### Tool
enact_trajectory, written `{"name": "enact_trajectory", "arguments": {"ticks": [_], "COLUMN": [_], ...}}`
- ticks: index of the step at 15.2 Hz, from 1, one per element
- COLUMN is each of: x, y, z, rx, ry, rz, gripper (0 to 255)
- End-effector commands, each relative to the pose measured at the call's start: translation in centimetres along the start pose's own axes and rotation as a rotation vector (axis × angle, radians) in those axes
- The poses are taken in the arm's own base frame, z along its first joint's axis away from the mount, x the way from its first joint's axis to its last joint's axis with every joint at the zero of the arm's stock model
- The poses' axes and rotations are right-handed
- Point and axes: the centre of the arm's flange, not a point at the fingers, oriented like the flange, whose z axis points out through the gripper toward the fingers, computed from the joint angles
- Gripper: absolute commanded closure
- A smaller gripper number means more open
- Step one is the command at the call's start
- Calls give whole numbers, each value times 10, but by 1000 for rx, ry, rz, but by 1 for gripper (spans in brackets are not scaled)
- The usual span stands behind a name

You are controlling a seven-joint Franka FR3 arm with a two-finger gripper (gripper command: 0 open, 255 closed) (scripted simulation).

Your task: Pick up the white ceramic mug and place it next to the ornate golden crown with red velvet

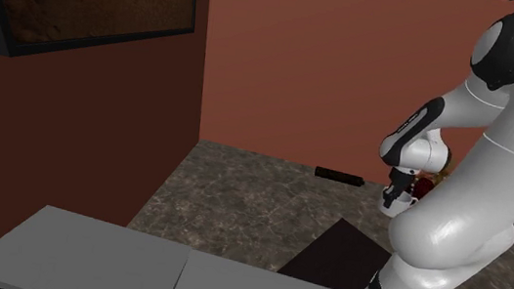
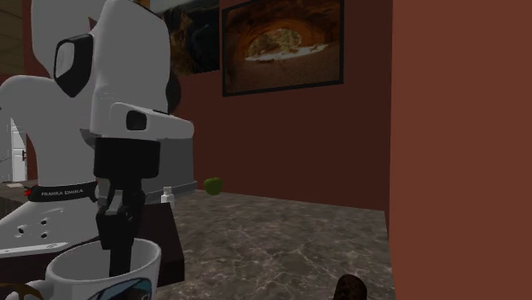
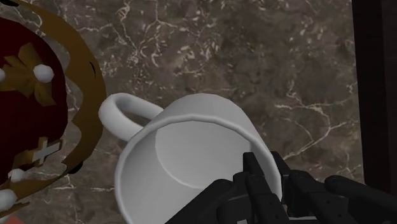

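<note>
A white mug [image 3: 191,153] with a loop handle stands on the brown marbled surface, close beside the golden crown [image 3: 38,114] with its dark red lining and white beads. My gripper [image 3: 270,175] is shut on the mug's rim on the side away from the handle, one finger inside and one outside. In the second exterior view the gripper [image 2: 115,234] reaches down into the mug [image 2: 102,271], and a gold bit of the crown [image 2: 19,292] shows beside it. In the shoulder view the gripper [image 1: 394,204] hangs behind the arm beside the crown [image 1: 427,189]; the mug is partly visible there.
A green round object [image 2: 213,185] and a small white bottle [image 2: 168,195] sit farther back. A dark brown lump [image 2: 349,288] lies nearby. A black flat bar [image 1: 338,176] rests by the red-brown wall. A grey box top [image 1: 86,258] fills the shoulder view's lower left.
</note>
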Motion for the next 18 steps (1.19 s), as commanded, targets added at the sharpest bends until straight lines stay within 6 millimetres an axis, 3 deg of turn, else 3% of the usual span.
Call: {"name": "enact_trajectory", "arguments": {"ticks": [1,11,18], "x": [-1,3,3], "y": [0,-3,-3], "z": [10,64,64], "rx": [-1,-1,-1], "ry": [1,1,1], "rz": [1,1,1], "gripper": [255,255,255]}}
